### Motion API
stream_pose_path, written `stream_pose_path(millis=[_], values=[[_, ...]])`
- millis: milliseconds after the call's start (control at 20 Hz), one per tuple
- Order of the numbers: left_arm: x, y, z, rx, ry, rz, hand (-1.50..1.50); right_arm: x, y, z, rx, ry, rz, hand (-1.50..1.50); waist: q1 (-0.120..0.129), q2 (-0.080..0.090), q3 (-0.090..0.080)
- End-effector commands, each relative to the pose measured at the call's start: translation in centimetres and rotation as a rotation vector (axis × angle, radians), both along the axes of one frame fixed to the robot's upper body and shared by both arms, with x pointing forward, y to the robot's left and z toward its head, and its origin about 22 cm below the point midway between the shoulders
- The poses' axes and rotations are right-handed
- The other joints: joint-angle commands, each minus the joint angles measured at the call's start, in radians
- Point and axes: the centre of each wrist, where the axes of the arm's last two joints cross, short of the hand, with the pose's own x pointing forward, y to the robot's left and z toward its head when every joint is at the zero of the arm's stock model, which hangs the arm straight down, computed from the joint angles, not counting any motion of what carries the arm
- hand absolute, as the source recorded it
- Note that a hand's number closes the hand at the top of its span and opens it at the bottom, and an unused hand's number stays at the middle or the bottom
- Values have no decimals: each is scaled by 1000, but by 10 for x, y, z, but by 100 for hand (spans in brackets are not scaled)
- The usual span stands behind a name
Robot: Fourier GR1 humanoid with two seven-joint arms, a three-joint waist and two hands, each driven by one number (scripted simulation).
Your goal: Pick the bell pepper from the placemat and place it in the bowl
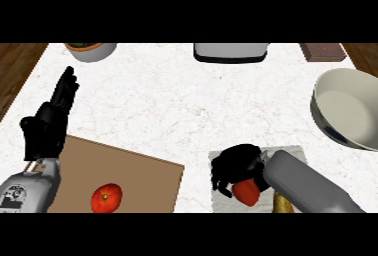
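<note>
No readable text, labels, brands, numbers or signs anywhere in the head view.
</note>
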Motion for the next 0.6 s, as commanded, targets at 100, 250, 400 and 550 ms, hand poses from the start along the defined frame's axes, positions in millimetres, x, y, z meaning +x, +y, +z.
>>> stream_pose_path(millis=[100,250,400,550], values=[[-3,-10,-5,-2,-7,-7,0,-6,-7,-6,13,83,47,150,-5,7,2],[7,-2,10,10,-18,-14,0,-13,3,-6,60,101,64,150,-9,6,2],[1,7,6,9,-4,34,0,-5,5,-29,32,111,-545,150,-39,4,1],[-4,14,0,3,15,91,0,7,-36,-31,36,100,-937,150,-117,-13,-1]])
